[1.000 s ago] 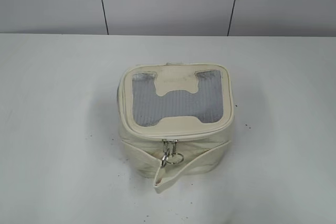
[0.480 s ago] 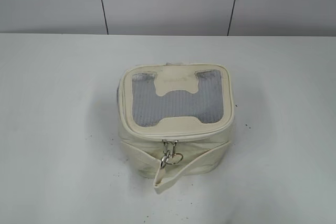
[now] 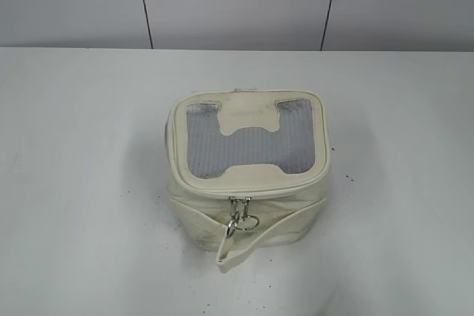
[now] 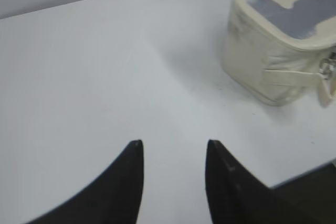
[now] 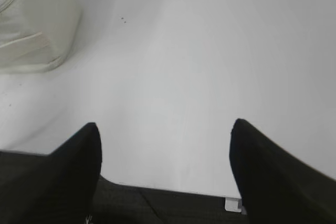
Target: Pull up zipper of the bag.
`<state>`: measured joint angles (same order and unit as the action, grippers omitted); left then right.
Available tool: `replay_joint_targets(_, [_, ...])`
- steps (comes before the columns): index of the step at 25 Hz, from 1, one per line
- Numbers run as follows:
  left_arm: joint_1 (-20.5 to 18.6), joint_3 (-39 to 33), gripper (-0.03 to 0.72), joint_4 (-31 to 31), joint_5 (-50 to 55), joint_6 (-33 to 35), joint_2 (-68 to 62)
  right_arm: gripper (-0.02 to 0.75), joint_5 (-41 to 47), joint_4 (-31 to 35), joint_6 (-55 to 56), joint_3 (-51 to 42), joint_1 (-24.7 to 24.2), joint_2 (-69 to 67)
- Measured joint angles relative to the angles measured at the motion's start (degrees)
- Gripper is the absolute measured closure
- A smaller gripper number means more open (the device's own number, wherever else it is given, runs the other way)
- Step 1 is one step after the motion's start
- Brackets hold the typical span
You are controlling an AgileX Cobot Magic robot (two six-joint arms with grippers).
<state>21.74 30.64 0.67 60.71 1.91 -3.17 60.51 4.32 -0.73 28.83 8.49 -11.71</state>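
Note:
The cream bag (image 3: 248, 175) stands in the middle of the white table, its grey mesh top with the H-shaped patch facing up. The zipper (image 3: 244, 195) runs under the top rim, and its silver pulls with rings (image 3: 241, 216) hang at the front side, above the cream strap. The bag also shows at the upper right of the left wrist view (image 4: 278, 40) and at the upper left corner of the right wrist view (image 5: 31, 24). My left gripper (image 4: 173, 142) is open and empty, away from the bag. My right gripper (image 5: 165, 124) is open and empty, also apart from it. Neither gripper shows in the exterior view.
The white table (image 3: 89, 183) spreads around the bag. A grey panelled wall (image 3: 237, 5) stands behind its far edge. The table's near edge (image 5: 173, 188) shows low in the right wrist view.

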Motion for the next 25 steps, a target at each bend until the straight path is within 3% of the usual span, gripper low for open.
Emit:
replay_joint_targets(4, [-11.7, 0.0, 0.384, 0.0, 0.0, 0.0, 2.0, 0.175, -0.1, 0.0, 0.0, 0.0, -5.4, 3.8])
replay_joint_targets(7, [-16.2, 0.0, 0.384, -0.1, 0.2, 0.0, 3.5, 0.175, -0.2, 0.1, 0.0, 0.0, -6.5, 7.8])
replay_joint_targets(25, [-17.2, 0.0, 0.384, 0.0, 0.2, 0.0, 3.5, 0.175, -0.2, 0.3, 0.0, -0.1, -6.6, 12.2])
